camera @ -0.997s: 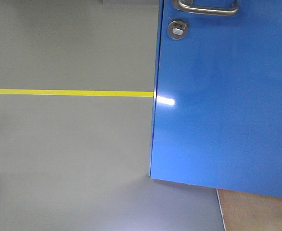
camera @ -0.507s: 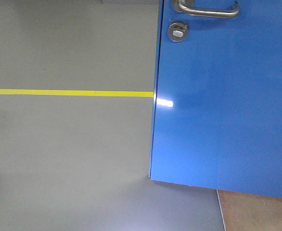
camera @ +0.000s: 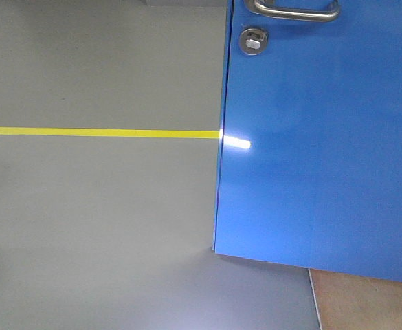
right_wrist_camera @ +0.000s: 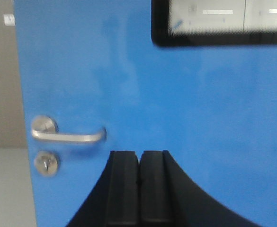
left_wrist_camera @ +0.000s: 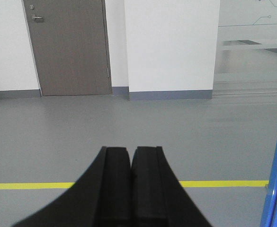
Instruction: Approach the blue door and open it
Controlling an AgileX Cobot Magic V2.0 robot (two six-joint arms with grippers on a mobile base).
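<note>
Front view: the blue door point(camera: 317, 137) fills the right half of the frame, its free edge standing clear of the grey floor point(camera: 97, 206), which is crossed by a yellow line point(camera: 97, 132); the lever handle point(camera: 297, 10) sits at the top edge with the round lock point(camera: 253, 41) just below it. The door appears already ajar, so the step in hand is judged to be the swing itself, with the approach done. Against the earlier front frames, the handle and lock sit marginally higher and the glare spot on the panel has shifted slightly; otherwise the scene is nearly unchanged, suggesting slow motion. Left wrist view: the left hand point(left_wrist_camera: 131, 187) is clenched on nothing, its pads pressed together, pointing down a corridor toward a grey door point(left_wrist_camera: 67, 47); only a sliver of the blue door shows at the right edge. Right wrist view: the right hand point(right_wrist_camera: 139, 189) is likewise clenched and empty, facing the blue panel, below and to the right of the lever handle; contact with the panel cannot be told. The next move likely calls for pushing the panel further or advancing the base.
</note>
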